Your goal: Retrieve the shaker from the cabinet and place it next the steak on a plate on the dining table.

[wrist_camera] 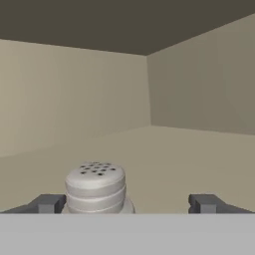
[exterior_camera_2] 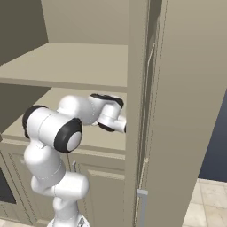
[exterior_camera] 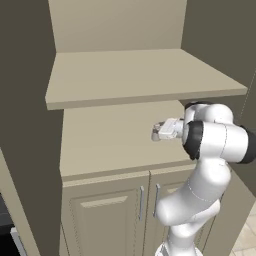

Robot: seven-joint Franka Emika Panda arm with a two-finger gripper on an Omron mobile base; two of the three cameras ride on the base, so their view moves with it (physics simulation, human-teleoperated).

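Hand view: reaching into the cabinet [exterior_camera: 105, 145] toward the shaker [wrist_camera: 95, 188]

Standing upright on the cabinet's shelf (perforated cap showing), sitting between the spread-wide fingers [wrist_camera: 47, 203] of the gripper [wrist_camera: 127, 204], nearer the left one, untouched.

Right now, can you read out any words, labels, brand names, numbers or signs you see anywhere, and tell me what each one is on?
There is no readable text anywhere.
The shaker has a plain grey body and a cap with small dark holes, no label.
The cabinet, with its shelf, doors and handles, is unmarked.
The tool and the white arm carry no lettering either.
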